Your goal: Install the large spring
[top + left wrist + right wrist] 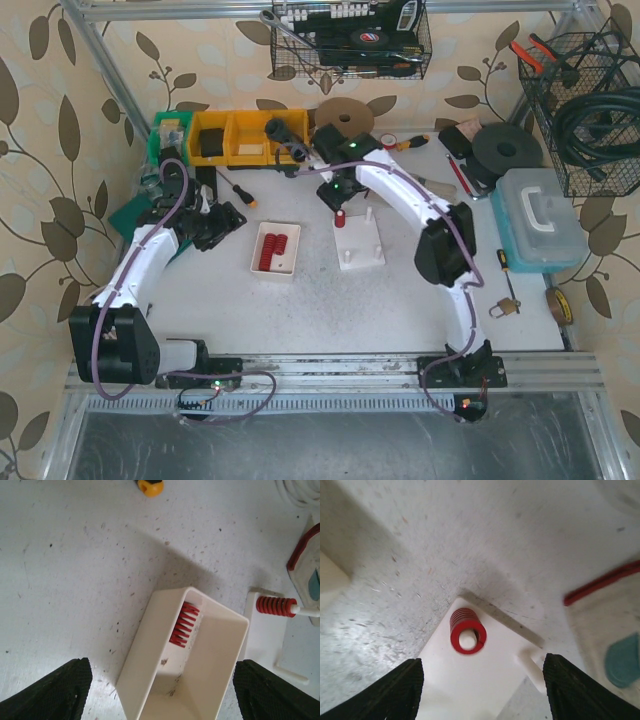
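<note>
1. We see the large red coil spring (468, 631) seated over a post of the white plastic base (485, 675); placing looks finished.
2. Our right claw (481, 680) hangs open above it, gripping nothing; our left claw (162, 675) gapes empty left of the cream tray (145, 645).
3. Next, we judge: lift straight clear without snagging.

**Operator:** What is cut off in the left wrist view?
**Manual:** You lose the near end of the tray (150, 647) below the bottom edge. Its wall hides part of the tray spring (183, 625).
**Operator:** And in the right wrist view?
**Manual:** You see only the tip of the peg (467, 640) inside the large spring (463, 618). The red strip (605, 582) and teal shape (625, 662) are too blurred to identify.
</note>
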Robot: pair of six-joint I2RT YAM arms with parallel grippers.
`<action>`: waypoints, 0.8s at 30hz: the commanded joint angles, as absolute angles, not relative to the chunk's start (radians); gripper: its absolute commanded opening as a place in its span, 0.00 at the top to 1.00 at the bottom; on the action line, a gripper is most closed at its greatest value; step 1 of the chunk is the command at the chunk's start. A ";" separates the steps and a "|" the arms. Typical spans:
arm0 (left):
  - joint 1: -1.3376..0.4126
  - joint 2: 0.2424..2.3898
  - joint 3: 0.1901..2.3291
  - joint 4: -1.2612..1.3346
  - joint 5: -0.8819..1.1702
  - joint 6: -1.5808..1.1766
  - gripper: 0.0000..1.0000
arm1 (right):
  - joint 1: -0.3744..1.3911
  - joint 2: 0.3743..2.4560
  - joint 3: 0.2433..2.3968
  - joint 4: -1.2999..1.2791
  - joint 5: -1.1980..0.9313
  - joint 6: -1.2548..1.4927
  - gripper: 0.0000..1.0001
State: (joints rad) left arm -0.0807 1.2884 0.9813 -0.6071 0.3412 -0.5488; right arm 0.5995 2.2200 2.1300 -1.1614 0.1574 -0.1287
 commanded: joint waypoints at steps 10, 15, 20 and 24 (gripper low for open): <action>-0.069 1.252 0.853 -0.570 0.501 -0.539 0.20 | 0.808 1.918 2.009 -1.074 0.113 0.229 0.42; -0.057 1.314 0.817 -0.449 0.634 -0.595 0.22 | 0.943 2.045 2.081 -1.109 0.140 0.301 0.46; -0.048 1.321 0.759 -0.360 0.691 -0.618 0.22 | 0.984 2.123 2.089 -1.101 0.146 0.374 0.51; -0.048 1.361 0.687 -0.247 0.743 -0.671 0.22 | 0.982 2.153 2.057 -1.062 0.133 0.389 0.55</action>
State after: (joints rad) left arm -0.0578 1.3277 0.7410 -0.3794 0.6437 -0.6109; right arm 0.9916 2.1494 2.0621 -1.0767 0.1162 0.3279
